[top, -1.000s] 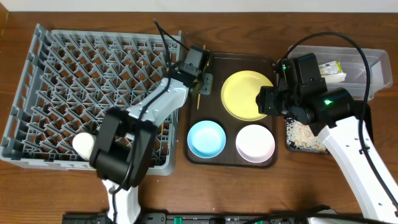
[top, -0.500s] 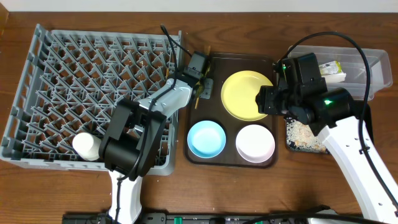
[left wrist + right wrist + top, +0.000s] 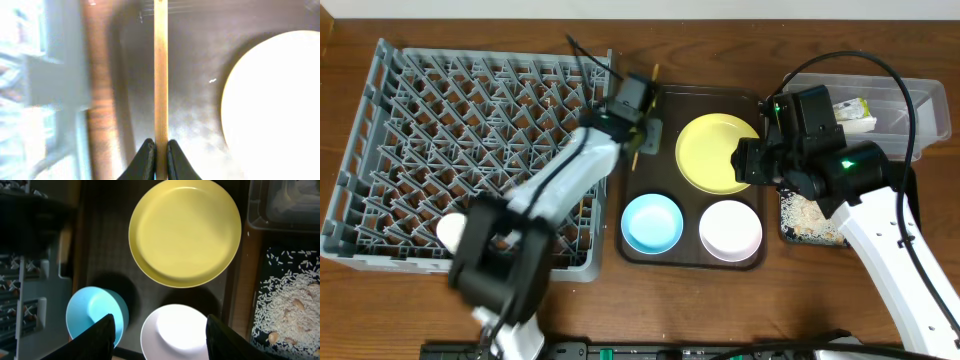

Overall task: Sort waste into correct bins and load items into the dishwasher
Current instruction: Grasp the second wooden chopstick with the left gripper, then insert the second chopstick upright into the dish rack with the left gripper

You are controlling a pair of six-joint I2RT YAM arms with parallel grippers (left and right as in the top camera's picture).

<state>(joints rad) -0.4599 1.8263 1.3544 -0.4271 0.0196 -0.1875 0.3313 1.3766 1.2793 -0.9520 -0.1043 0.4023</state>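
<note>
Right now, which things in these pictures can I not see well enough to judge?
- Left wrist: the chopstick runs off the top edge; the jaws hide its lower end.
- Left wrist: the dish rack is only blur.
- Overhead: the blurred left arm covers part of the white cup.
- Overhead: the right arm hides part of the black tray and clear tub.

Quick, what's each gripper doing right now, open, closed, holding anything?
Left gripper: closed on a wooden chopstick.
Right gripper: open, holding nothing.
</note>
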